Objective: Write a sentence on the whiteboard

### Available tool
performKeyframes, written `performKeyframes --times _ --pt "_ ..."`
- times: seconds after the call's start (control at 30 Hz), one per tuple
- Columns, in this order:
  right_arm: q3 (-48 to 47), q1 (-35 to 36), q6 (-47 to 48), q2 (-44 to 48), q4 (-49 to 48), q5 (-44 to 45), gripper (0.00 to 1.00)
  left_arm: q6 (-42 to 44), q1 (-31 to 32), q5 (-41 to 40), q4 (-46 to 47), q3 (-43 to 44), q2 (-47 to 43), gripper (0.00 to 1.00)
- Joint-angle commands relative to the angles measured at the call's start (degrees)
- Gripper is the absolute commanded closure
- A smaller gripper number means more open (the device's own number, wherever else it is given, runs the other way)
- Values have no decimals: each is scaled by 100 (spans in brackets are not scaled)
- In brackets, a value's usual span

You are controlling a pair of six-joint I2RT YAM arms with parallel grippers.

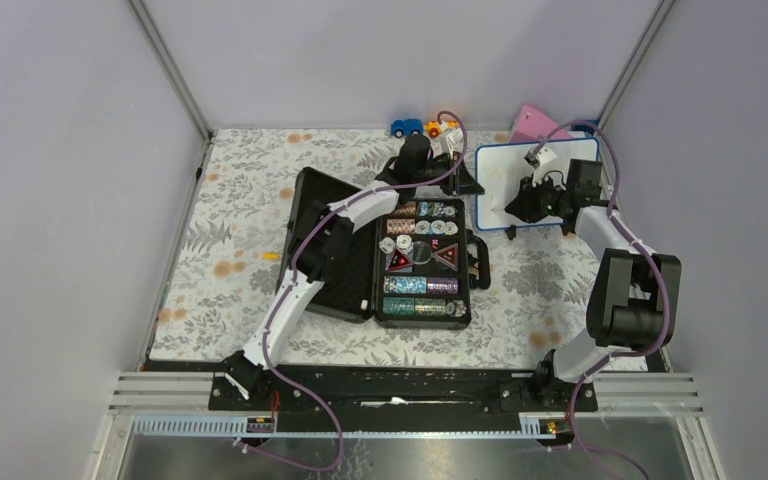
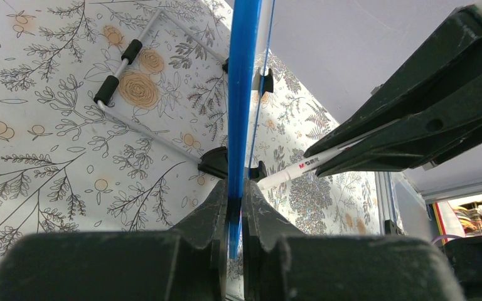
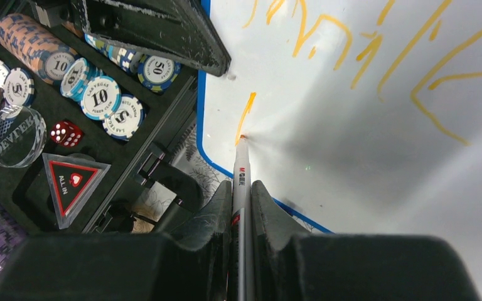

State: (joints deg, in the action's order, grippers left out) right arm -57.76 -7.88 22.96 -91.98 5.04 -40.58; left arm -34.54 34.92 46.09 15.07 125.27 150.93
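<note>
Right pincer [image 3: 241,188] first: its jaws are clenched on a slim white marker [image 3: 241,164], which runs straight out along the fingers, so the pen's long axis and the pincer's own line are one. Just ahead, the tip touches the whiteboard [image 3: 358,150] at the lower end of a short orange stroke [image 3: 246,116], close inside the blue frame [image 3: 202,119] on the board's left side. Beyond that stroke, further up the white face, the sentence [image 3: 326,31] shows as pale yellow-orange handwriting; I cannot read its letters. The board lies dead ahead of the pen, and the unwritten white spreads away from the frame to the pincer's right, so I judge the next strokes must travel that way with the tip kept against the surface.

Left pincer [image 2: 235,193] is shut on the frame's edge [image 2: 241,88], seen edge-on and upright, with the marker [image 2: 292,170] coming in from the far side. It seems only to steady the board; the right arm is the one placed to write.

From above, an open case of poker chips [image 1: 420,262] lies nearest the arm bases, the whiteboard [image 1: 495,170] stands behind it to the right, and a pink wedge [image 1: 533,120] and toy cars [image 1: 412,127] sit farthest back
</note>
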Motion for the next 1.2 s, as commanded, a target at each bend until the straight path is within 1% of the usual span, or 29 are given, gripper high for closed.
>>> performKeyframes --times 0.0,0.2,0.4,0.97,1.17 --pt "-366 32 -42 73 -210 164 100 -61 -108 -71 203 116 -125 100" --pt "-434 32 -2 89 -184 269 100 -59 -108 -78 198 112 -134 100" --pt "-245 -38 162 197 -125 408 100 -52 -108 -67 190 113 -153 100" --pt "127 -117 332 255 44 155 100 -35 -108 -79 181 122 -163 100" --pt "88 -96 270 191 74 10 100 -43 -108 -79 185 112 -160 100"
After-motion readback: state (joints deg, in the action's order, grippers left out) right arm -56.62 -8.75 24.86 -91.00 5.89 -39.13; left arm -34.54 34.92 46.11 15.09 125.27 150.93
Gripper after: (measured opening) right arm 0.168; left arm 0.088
